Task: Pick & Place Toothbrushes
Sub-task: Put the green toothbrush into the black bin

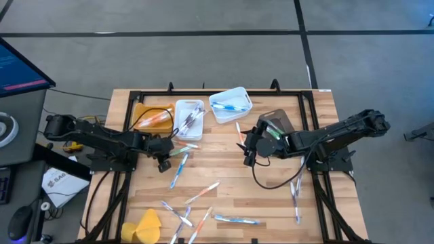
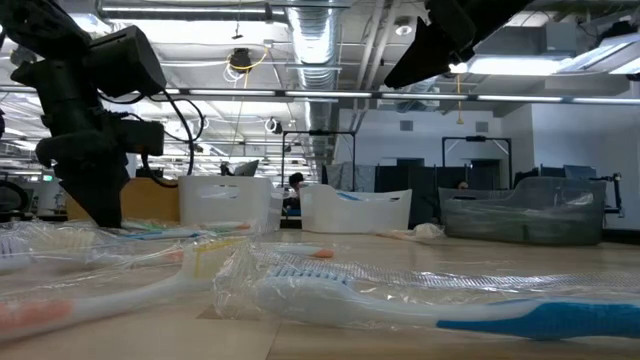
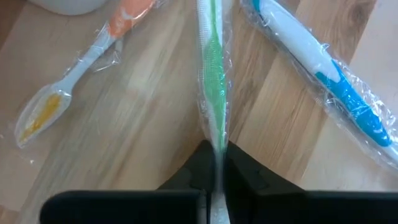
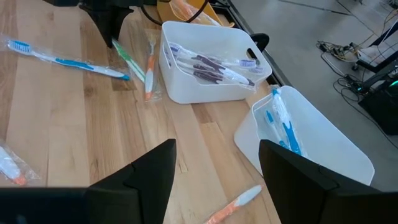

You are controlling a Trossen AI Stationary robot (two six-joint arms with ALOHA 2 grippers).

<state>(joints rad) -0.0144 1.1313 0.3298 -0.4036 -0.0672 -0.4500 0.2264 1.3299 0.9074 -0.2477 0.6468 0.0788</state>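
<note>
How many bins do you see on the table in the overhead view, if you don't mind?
4, in a row along the table's top edge in the overhead view: orange bin, white bin, tilted white bin, dark bin. None seems hidden.

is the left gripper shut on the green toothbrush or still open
Shut: in the left wrist view the left gripper pinches the wrapped green toothbrush, which still lies flat on the table.

Light wood-grain tabletop [image 1: 224,169]. A green-and-white toothbrush [image 3: 212,87] in clear wrap, pinched in the black left gripper [image 3: 216,180]. At its 10 o'clock, an orange-and-white toothbrush [image 3: 81,62]; at 2 o'clock, a blue-and-white toothbrush [image 3: 323,68]. White bins [image 4: 211,68], an orange bin [image 1: 150,116], a yellow lump [image 1: 144,225].
</note>
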